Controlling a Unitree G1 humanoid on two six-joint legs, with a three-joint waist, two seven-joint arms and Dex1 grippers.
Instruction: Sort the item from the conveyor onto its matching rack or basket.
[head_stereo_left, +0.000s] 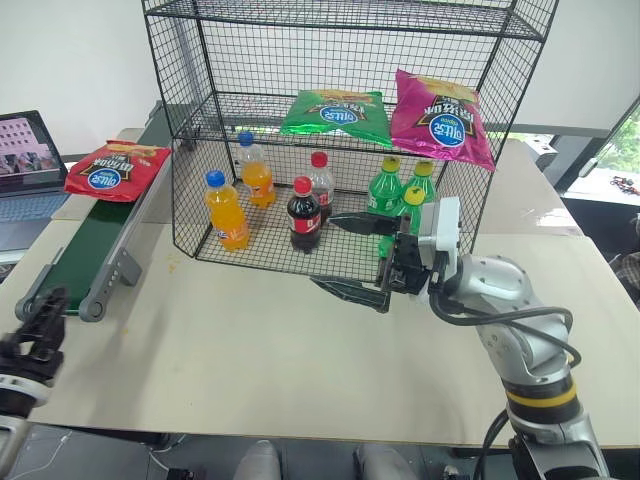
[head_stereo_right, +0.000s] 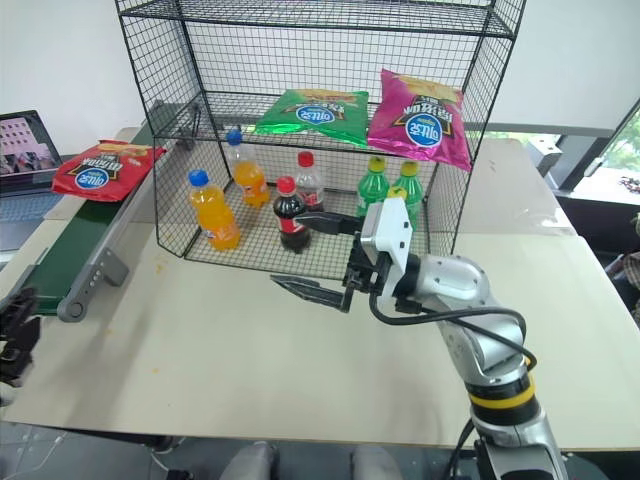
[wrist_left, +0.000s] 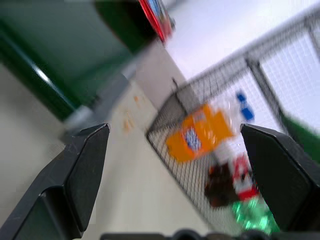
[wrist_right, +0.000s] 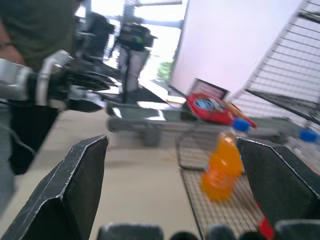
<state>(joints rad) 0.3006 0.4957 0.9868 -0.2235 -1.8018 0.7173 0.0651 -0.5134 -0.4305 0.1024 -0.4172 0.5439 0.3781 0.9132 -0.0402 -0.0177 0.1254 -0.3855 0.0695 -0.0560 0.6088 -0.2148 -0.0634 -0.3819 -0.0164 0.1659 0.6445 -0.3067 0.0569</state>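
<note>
We've got nothing in hand yet. The red crisp bag (head_stereo_left: 118, 169) sits up at the far end of the conveyor (head_stereo_left: 85, 245), on our left, just beside the rack (head_stereo_left: 340, 130). The left gripper (head_stereo_left: 40, 322) hangs low by the near end of the belt with its fingers spread wide and empty. The right gripper (head_stereo_left: 352, 255) hovers over the worktop (head_stereo_left: 250, 350) in front of the rack's bottom tier, pointing left, fingers spread too, holding nothing.

Since the bag is on the left, we reckon the left arm is the natural one for the pickup. The trick is probably to come in from above or from the near edge and pinch a seam or a corner, not the puffy middle (glossy film slides, and squeezing the air pocket just pops it out of the fingers). Keep the right arm clear of the rack front so it doesn't clip the bottles (head_stereo_left: 228, 210) on the bottom tier.

The bag itself is glossy red, with a round blue logo and yellow chips pictured on it, lying flat and slightly hanging over the belt's side frame. The green bag (head_stereo_left: 335, 112) and magenta bag (head_stereo_left: 438, 120) already lie on the middle tier, so we'd guess ours goes next to them.
</note>
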